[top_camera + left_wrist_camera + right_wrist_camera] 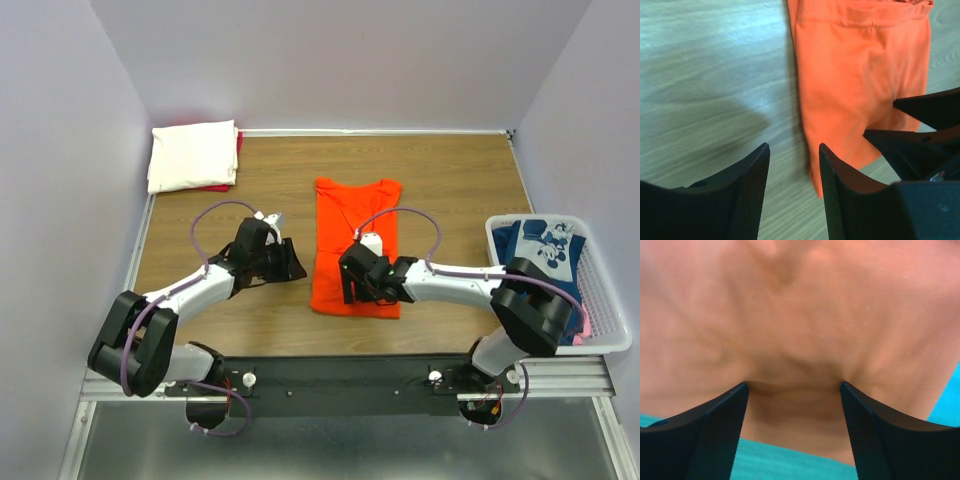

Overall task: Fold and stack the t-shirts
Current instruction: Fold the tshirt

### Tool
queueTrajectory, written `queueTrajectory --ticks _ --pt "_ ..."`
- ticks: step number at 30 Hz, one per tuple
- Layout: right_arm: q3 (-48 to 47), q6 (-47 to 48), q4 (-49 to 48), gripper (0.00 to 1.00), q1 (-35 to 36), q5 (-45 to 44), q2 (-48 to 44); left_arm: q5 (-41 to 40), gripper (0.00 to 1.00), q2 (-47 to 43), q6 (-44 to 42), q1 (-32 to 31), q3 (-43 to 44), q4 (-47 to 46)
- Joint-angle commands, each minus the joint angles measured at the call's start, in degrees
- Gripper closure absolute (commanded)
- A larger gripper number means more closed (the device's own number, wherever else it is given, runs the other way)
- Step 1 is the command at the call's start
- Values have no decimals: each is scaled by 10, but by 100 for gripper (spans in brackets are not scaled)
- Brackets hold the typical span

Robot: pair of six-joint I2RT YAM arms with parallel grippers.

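Orange shirt (355, 235), long axis 12–6 o'clock; right gripper (352, 287) spread over 6 o'clock end, left gripper (294, 262) spread, empty, at 9 o'clock.

Soft, even light is falling from above in the top view, keeping the brown wood-grain counter (450, 180) bright and the flat bright orange cloth t-shirt (355, 215) vivid, with only faint shadows under the arms. In the left wrist view a broad grey shadow is lying on the counter beside the t-shirt, and the wood is showing a pale sheen. In the right wrist view the orange cloth is filling the frame out of focus, the counter is reading teal, and the black mesh-textured fingers (715, 440) of the right end effector (794, 385) are looking crisp.
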State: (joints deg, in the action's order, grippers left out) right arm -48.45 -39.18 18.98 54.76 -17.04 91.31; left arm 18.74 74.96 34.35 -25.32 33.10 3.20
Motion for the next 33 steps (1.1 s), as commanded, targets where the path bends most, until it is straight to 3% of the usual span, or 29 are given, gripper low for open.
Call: queueTrajectory --ticks 1,12,26,33 --pt "41 -104 149 17 -7 35 -20 27 46 -10 -9 -19 -9 19" --pt "148 -210 193 22 -135 86 -257 55 46 -30 41 -86 -17 6" --pt "163 -252 271 20 -171 29 -285 50 43 19 42 -157 2 -29" --pt "177 -251 278 22 -175 49 -286 69 43 54 43 -189 -1 -29"
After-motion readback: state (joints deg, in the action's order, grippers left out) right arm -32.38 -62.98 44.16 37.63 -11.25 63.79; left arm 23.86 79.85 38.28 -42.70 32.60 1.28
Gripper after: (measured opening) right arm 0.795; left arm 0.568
